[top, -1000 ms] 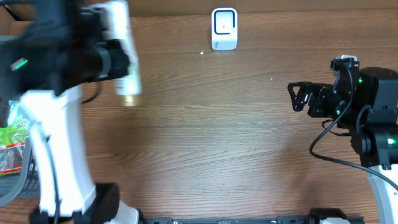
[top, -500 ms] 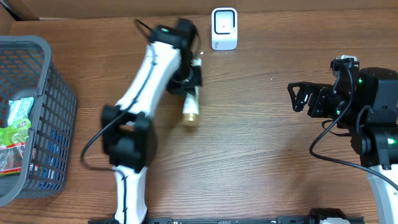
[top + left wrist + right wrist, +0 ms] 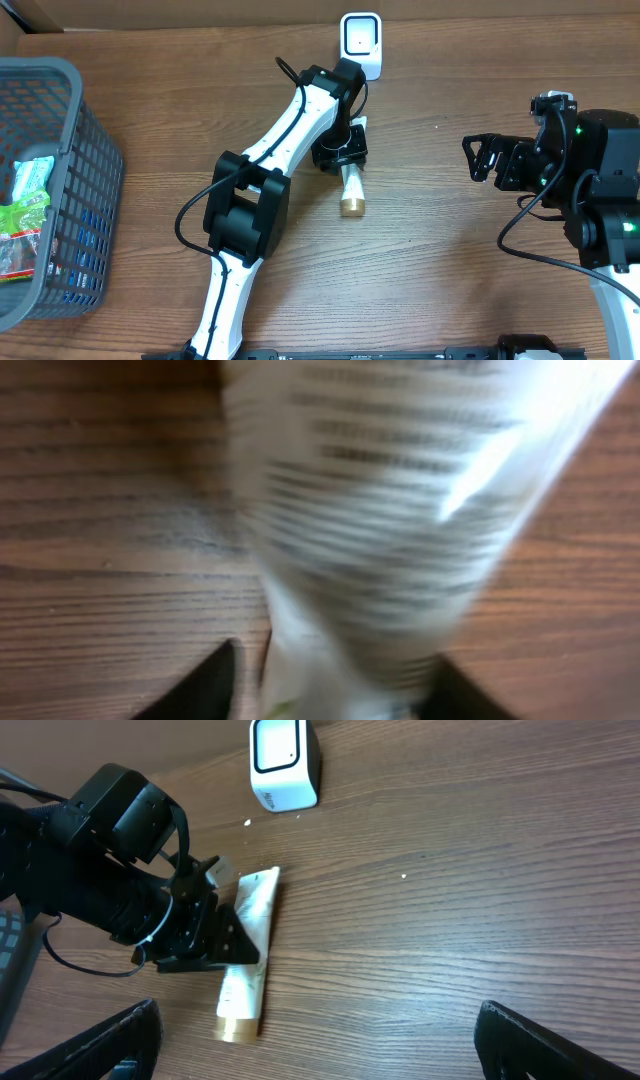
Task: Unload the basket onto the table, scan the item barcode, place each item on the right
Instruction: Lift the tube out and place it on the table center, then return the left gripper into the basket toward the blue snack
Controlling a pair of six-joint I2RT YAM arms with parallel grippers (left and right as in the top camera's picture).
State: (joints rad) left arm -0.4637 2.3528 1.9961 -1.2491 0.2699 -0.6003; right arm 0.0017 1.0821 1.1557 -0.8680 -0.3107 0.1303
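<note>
The item is a white tube with a gold cap [image 3: 352, 190], lying on the wooden table just in front of the white barcode scanner [image 3: 360, 45]. My left gripper [image 3: 343, 160] sits over the tube's middle, jaws open around it. In the left wrist view the blurred tube [image 3: 400, 510] fills the frame between the dark fingers [image 3: 205, 685], with a strip of wood showing beside the left one. My right gripper [image 3: 480, 157] hovers open and empty at the right. The right wrist view shows the tube [image 3: 245, 970], the scanner [image 3: 284, 762] and the left gripper [image 3: 215, 935].
A grey mesh basket [image 3: 60, 75] stands at the far left with green and white packets [image 3: 25, 205] inside. A cardboard box corner [image 3: 30, 12] shows at the back left. The right arm's base [image 3: 610, 200] occupies the right edge.
The left arm has swung from over the basket to the scanner, bringing the tube with it. The tube now lies on the table and the left jaws have parted. The right arm is still.
</note>
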